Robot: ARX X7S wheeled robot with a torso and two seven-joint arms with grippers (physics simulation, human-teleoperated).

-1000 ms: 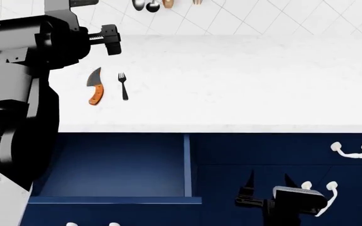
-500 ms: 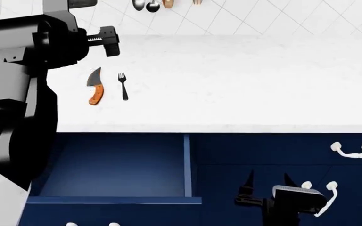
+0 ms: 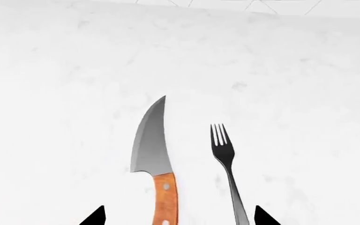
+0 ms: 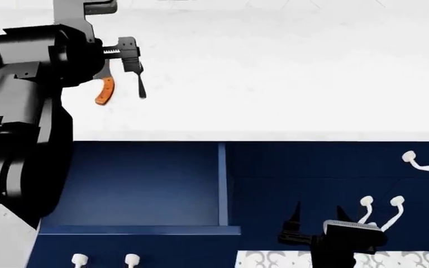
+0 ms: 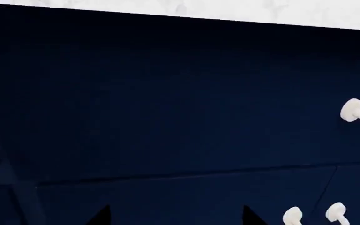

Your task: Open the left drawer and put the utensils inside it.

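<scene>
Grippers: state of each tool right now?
Left gripper: open, empty, above the knife and fork.
Right gripper: open, empty, in front of the cabinet.

Landmark = left drawer (image 4: 140, 187), pulled open below counter (image 4: 289, 72) edge. Knife (image 3: 155, 159) & fork (image 3: 227, 164) lie on counter behind drawer, side by side, apart, fork to knife's right, tips pointing away from drawer. Left gripper (image 4: 129, 56) above them. Right gripper (image 4: 317, 215) right of drawer, before cabinet front.
</scene>
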